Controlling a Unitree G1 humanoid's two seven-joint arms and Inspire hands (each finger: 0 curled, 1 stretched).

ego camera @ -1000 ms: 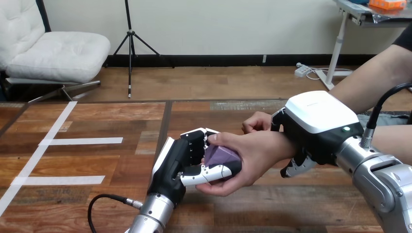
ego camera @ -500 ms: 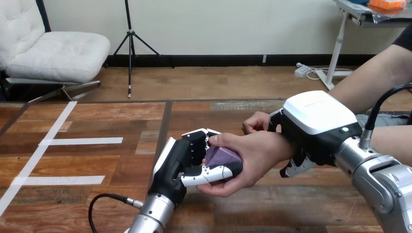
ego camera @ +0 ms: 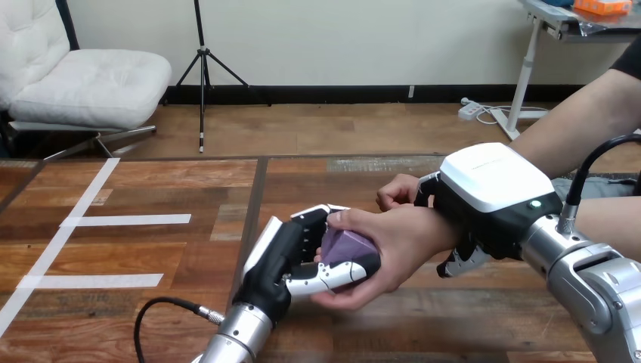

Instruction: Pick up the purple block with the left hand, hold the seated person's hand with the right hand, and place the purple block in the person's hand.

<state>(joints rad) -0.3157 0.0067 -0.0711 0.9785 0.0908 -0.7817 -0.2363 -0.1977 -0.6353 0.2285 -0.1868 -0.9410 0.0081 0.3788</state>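
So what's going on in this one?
A handover above the wooden table. The robot's left hand is opening around the purple block, set against the palm of the person's hand, whose fingers curl about it. The right hand is clasped round the person's wrist. The block is not yet released.

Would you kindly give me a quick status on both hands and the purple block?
Left hand opening around purple block, block cupped in the person's hand. Right hand curled round the person's wrist. Nothing in the way.

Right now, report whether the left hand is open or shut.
Opening: left hand uncurls its fingers from the purple block, within the person's hand.
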